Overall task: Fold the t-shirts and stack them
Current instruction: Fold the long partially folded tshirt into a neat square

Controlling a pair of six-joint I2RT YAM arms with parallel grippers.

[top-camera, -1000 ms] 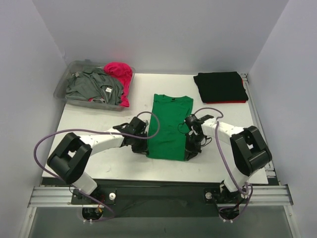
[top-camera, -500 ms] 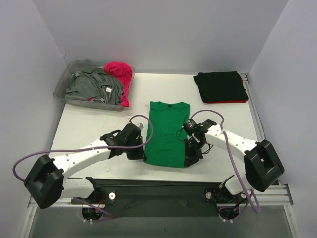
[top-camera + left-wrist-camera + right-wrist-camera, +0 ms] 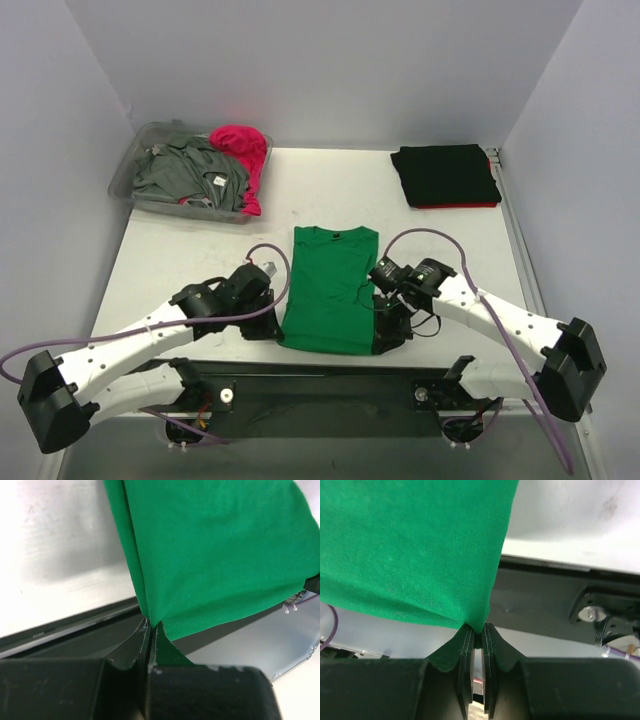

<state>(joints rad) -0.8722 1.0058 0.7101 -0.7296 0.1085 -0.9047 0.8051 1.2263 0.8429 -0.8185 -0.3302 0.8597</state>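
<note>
The bright green t-shirt [image 3: 330, 285] lies lengthwise at the table's front middle, sleeves folded in, its bottom hem at the front edge. My left gripper [image 3: 277, 330] is shut on the hem's left corner [image 3: 150, 622]. My right gripper [image 3: 384, 335] is shut on the hem's right corner [image 3: 479, 627]. The hem hangs lifted past the table's front edge in both wrist views. A folded black t-shirt [image 3: 445, 175] lies at the back right. The grey t-shirt [image 3: 185, 170] and the magenta pink t-shirt [image 3: 243, 155] lie crumpled in the bin.
A clear plastic bin [image 3: 150, 200] stands at the back left corner. The table's dark front rail [image 3: 300, 375] runs below the shirt hem. White walls close in the left, back and right sides.
Both grippers have pulled the green shirt toward the table's front edge and slightly left. The arms have stretched out higher and wider. Both stay shut on the hem corners.
</note>
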